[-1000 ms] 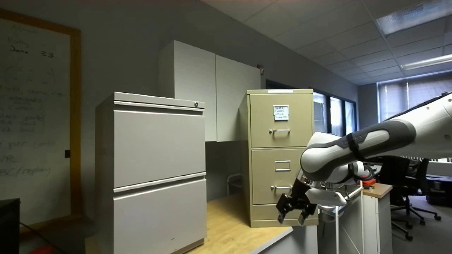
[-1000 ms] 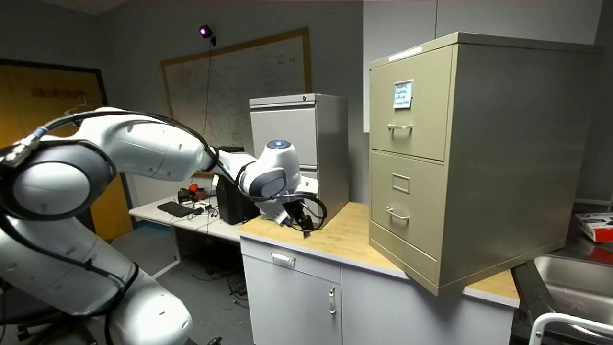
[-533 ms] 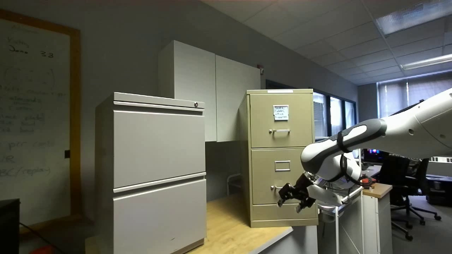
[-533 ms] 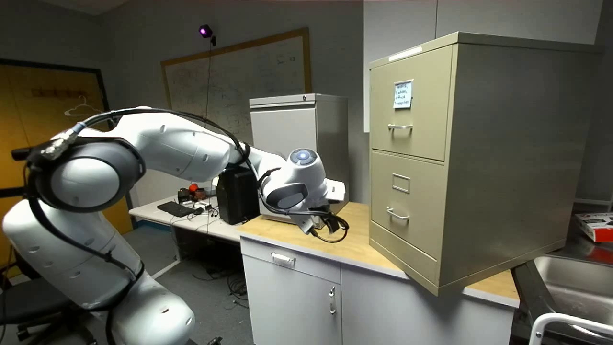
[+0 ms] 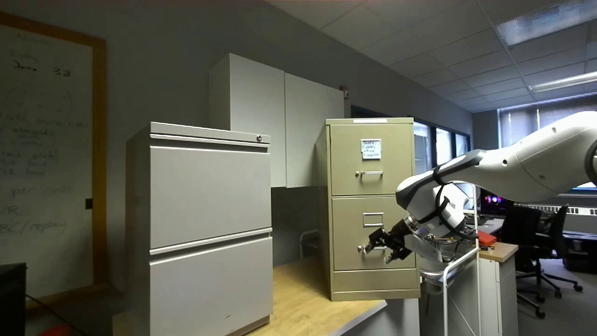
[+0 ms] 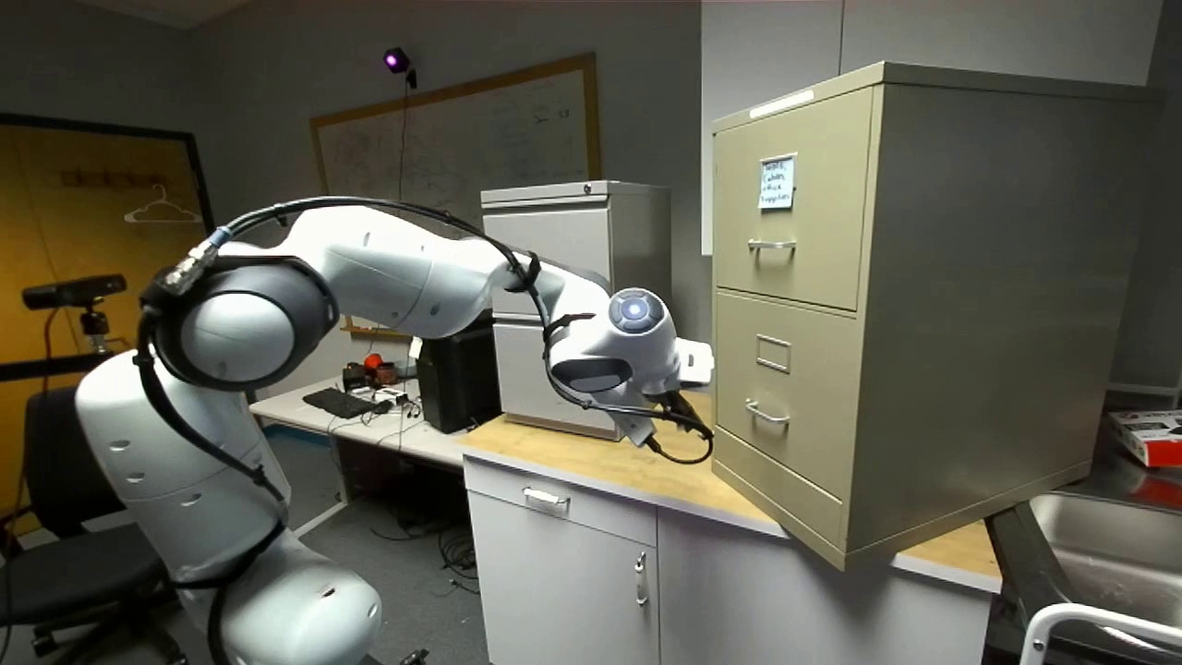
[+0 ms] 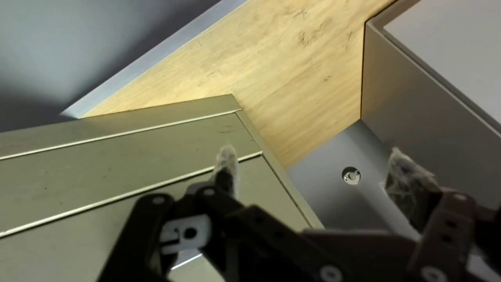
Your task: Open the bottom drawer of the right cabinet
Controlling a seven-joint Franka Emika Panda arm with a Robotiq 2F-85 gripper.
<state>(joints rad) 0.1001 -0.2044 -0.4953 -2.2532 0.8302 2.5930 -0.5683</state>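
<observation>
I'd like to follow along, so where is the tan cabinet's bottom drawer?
In both exterior views, the bottom drawer is right of centre, directly below the labelled upper drawer.

- Arm (image 6: 397, 277): glossy white, smoothly rounded — dark grey bands (image 6: 316, 320) around the joints.
- Black cables (image 6: 397, 205) along its top, tied down with black straps (image 6: 528, 271); a silver connector (image 6: 191, 269) near the elbow.
- Grey disc (image 6: 635, 310) on the wrist, centre lit bluish white.
- Gripper (image 7: 313, 164): black, silver screws (image 7: 330, 273) — fingertips (image 7: 406, 184) covered in something pale and frayed, blurred in the wrist view.
</observation>
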